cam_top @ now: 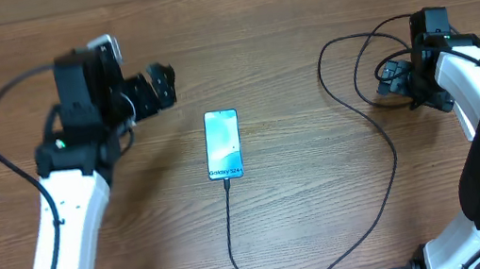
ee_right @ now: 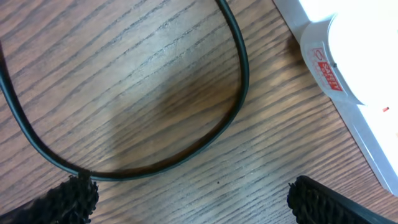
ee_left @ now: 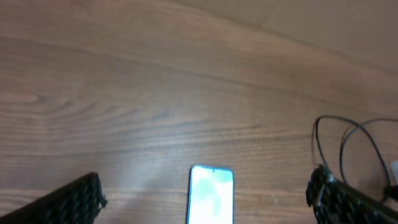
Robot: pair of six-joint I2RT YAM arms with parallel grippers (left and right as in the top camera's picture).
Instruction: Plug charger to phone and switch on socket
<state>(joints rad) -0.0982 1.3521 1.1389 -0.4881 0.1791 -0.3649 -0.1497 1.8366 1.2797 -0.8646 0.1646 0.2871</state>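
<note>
The phone (cam_top: 223, 144) lies flat mid-table with its screen lit; its top end shows in the left wrist view (ee_left: 211, 194). The black charger cable (cam_top: 390, 183) runs from the phone's bottom edge, where its tip (cam_top: 226, 181) meets the phone, loops along the near edge and up to the right. My left gripper (cam_top: 161, 81) is open and empty, above and to the left of the phone, also seen in its wrist view (ee_left: 205, 186). My right gripper (cam_top: 390, 79) is open over the cable loops. In its wrist view (ee_right: 193, 190) the cable (ee_right: 239, 74) curves past and the white socket strip (ee_right: 373, 146) is at the right.
A white round plug with a red-lettered safety label (ee_right: 326, 67) sits on the strip. Cable loops (cam_top: 347, 52) lie on the wood left of the right arm; they also show at the right of the left wrist view (ee_left: 348, 140). The strip is mostly hidden under the right arm overhead.
</note>
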